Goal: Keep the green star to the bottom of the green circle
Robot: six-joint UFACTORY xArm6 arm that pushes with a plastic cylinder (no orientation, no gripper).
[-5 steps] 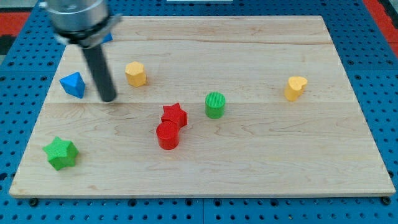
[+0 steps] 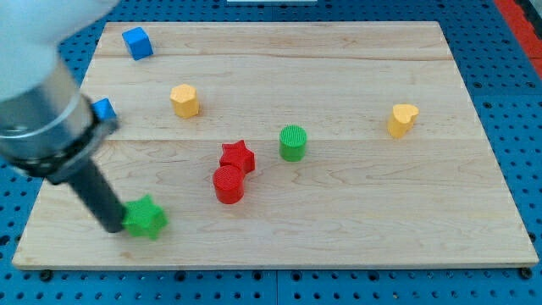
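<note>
Eight small blocks sit on a pale wooden board [image 2: 356,212] laid over a blue pegboard [image 2: 525,127]; no writing can be read. Taking the green circle [image 2: 293,142] as landmark: the red star [image 2: 237,157] lies just to its left, touching the red circle [image 2: 228,184] below it. The green star [image 2: 146,218] sits far to its lower left. My tip [image 2: 113,227] touches that star's left side; there is no pincer, only the rod. A yellow block [image 2: 184,100] lies up-left, a yellow heart [image 2: 403,119] well right, a blue cube [image 2: 136,42] far up-left, another blue block [image 2: 104,109] partly hidden behind the arm.
</note>
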